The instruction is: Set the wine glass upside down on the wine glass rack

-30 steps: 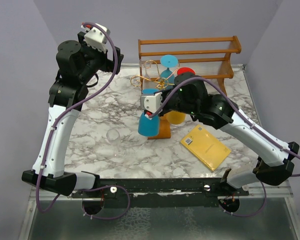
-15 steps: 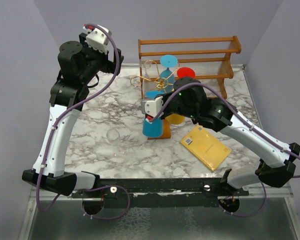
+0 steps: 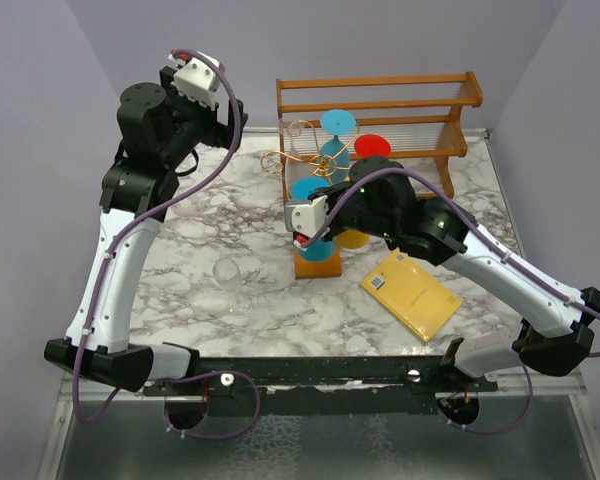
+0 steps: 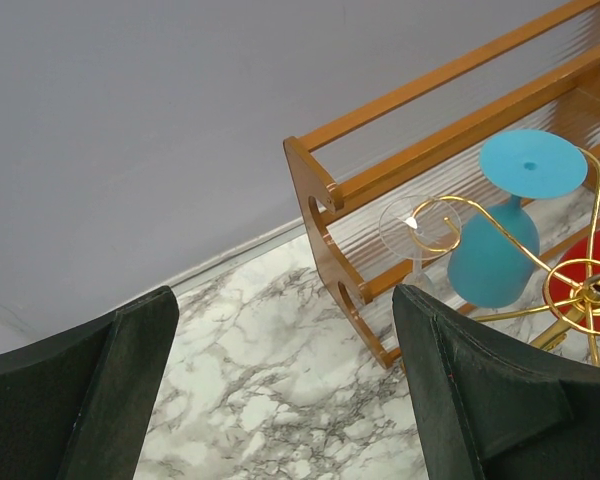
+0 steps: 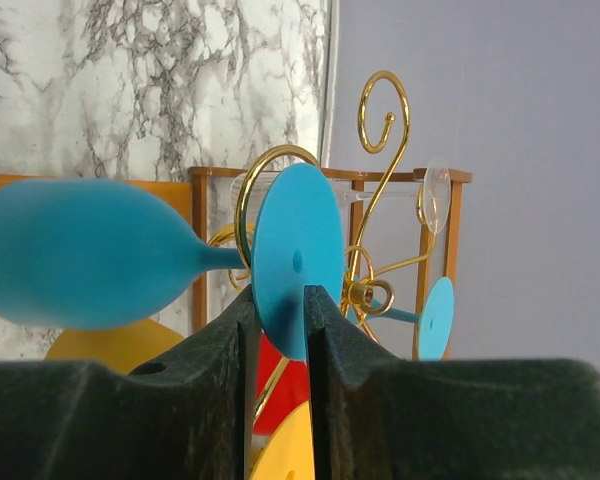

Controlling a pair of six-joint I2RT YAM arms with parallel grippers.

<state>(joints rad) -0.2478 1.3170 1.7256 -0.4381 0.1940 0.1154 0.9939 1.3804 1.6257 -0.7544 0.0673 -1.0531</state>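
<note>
Right gripper [image 5: 280, 305] slit-open around wine glass [image 5: 80, 255] foot, hold unclear; left gripper [image 4: 283, 335] wide, empty.

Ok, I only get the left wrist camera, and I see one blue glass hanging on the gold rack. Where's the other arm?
Observer: The right gripper is at the rack, with the foot of a second blue glass between its fingers.
Kid: Is that one upside down?
Observer: Yes, its bowl sits below its foot.
Kid: Any more glasses to do?
Observer: One clear glass is on the marble table, near the left arm.
</note>
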